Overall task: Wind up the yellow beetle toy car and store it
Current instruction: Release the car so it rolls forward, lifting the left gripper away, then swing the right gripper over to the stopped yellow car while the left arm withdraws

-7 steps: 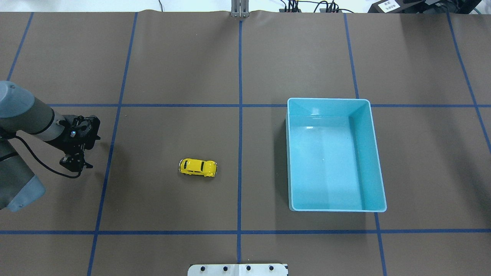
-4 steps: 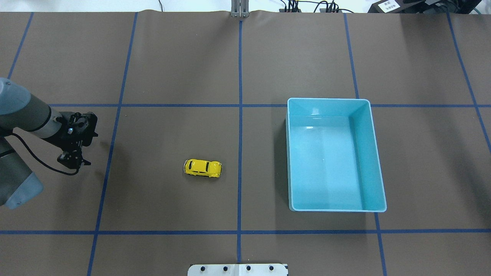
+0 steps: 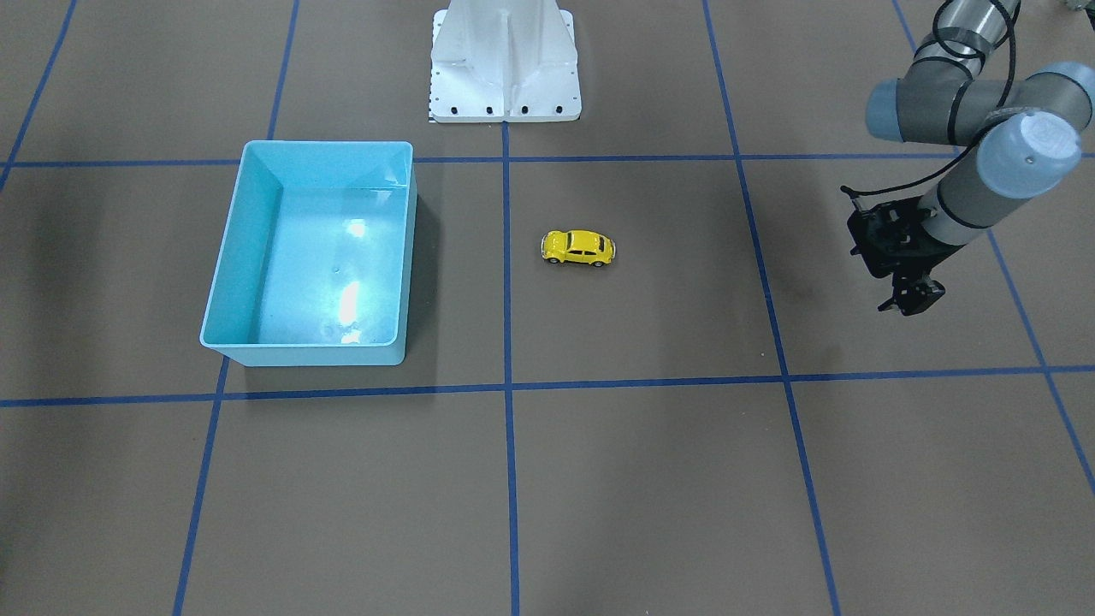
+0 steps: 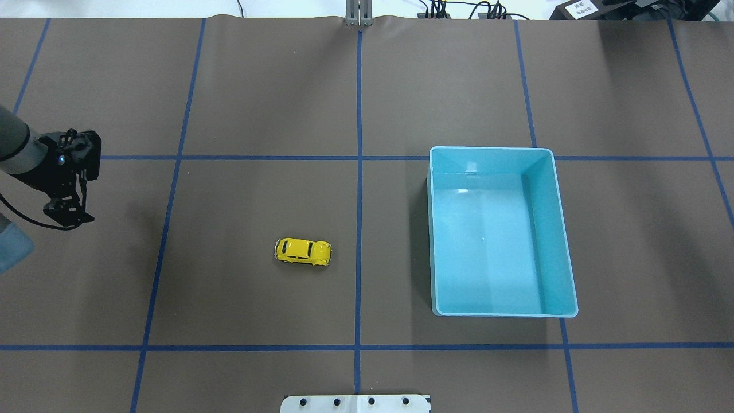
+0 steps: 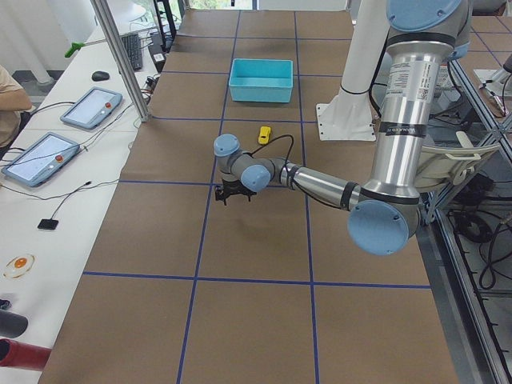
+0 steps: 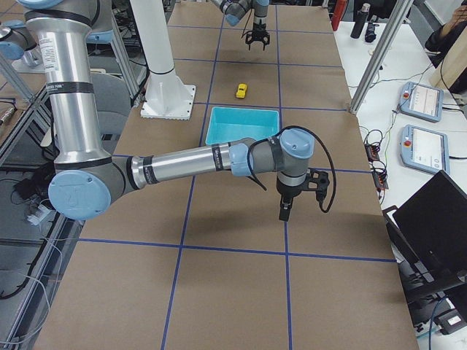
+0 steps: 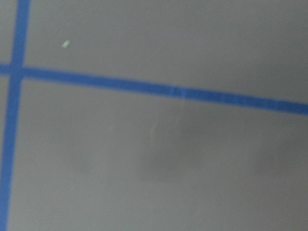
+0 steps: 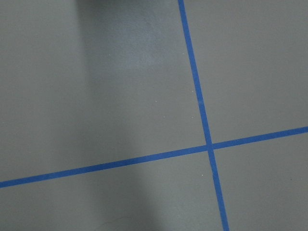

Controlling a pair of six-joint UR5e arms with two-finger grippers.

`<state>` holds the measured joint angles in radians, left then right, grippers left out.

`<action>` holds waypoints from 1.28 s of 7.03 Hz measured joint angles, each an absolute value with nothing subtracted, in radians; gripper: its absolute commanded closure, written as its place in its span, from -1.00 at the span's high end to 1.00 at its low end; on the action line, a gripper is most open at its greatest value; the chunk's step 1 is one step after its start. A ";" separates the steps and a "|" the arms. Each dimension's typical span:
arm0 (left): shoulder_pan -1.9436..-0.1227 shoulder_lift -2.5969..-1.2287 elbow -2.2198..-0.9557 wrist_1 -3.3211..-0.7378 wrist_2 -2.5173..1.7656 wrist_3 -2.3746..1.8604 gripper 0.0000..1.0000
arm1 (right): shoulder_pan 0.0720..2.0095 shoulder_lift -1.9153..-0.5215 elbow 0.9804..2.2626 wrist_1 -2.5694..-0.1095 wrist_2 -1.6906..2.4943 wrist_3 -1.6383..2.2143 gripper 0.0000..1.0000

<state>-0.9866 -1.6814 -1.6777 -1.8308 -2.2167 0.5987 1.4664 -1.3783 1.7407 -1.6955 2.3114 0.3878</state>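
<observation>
Retreating leftward with fingers apart and empty, the left gripper (image 4: 67,215) leaves the car (image 4: 303,252), after 1 short roll, stopped short of the bin (image 4: 556,241), so pickup and storing remain; the right gripper (image 6: 283,212) is open.

In the overhead view the left arm (image 4: 14,152) is cut off by the picture's left edge, so only its wrist end and the left gripper (image 4: 67,214) show. The left wrist view is blurred, giving nothing but brown table cover (image 7: 192,168) and soft-edged blue tape (image 7: 144,87). The right gripper (image 6: 284,211) shows only in the right-side view, large and near, with its fingers apart, and the toy car (image 5: 263,134) is too small in both side views for windows or wheels to be made out.
</observation>
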 measured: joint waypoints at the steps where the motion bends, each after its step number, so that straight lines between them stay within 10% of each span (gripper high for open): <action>1: -1.042 -1.683 -1.680 -1.801 -2.223 0.599 1.00 | 1.439 -1.313 1.767 -1.780 2.310 0.388 1.00; 9: -1.415 -1.613 -1.577 -1.739 -2.330 0.334 0.99 | 0.742 -0.920 2.136 -1.973 2.071 0.255 1.00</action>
<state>-1.4149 -1.6134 -1.5769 -1.7394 -2.3299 0.3336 0.7424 -0.9204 2.1355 -1.9735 2.0712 0.2549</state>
